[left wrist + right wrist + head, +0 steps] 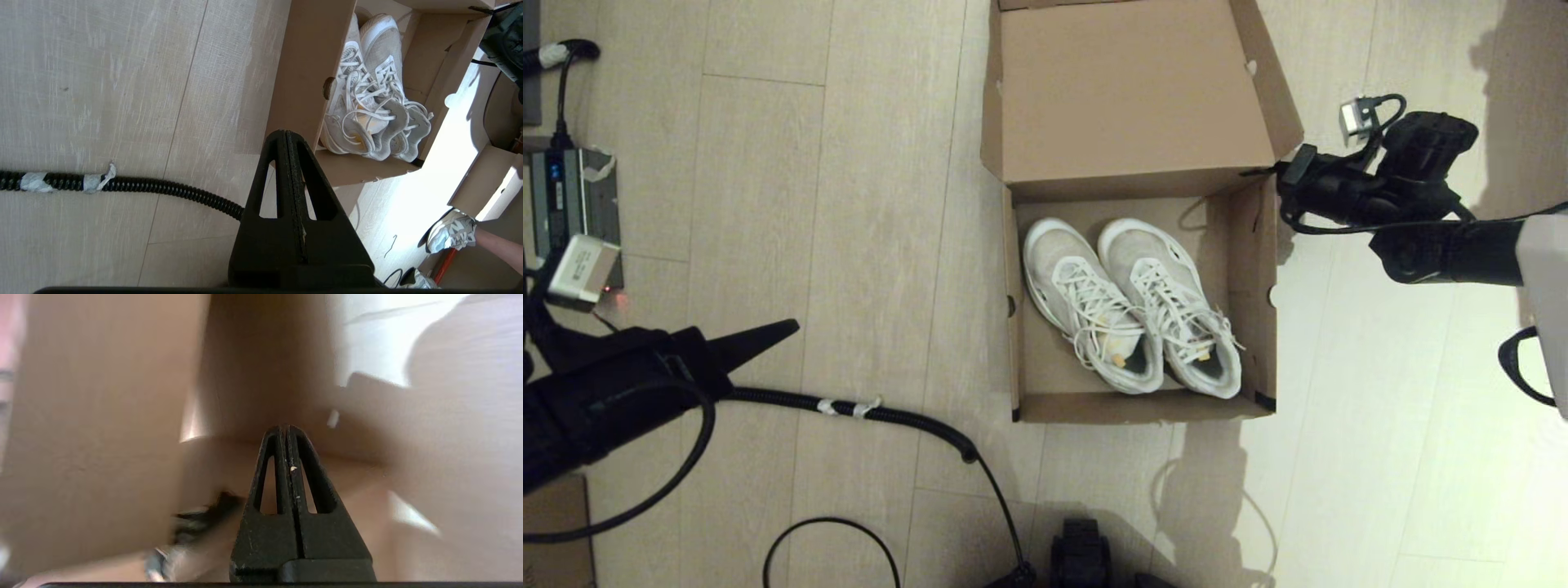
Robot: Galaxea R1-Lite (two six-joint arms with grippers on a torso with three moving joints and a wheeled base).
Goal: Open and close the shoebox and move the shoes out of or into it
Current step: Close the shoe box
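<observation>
Pressed together, the right gripper fingers touch the raised lid's corner at centre right. Shoebox stands open at frame centre, shoes inside. Left gripper, fingers together, idles lower left. Next, I judge: push the lid shut.

The left arm lies low at the near left, its wrist pointing steeply down and to the right. The left gripper has its two fingers pressed flat together into one tapered point, nothing between them, as the left wrist view confirms. The right arm reaches in from the right edge, farther off and higher, forearm level and wrist turned left. The right gripper points left, and in the right wrist view its fingers meet along their whole length, holding nothing.
</observation>
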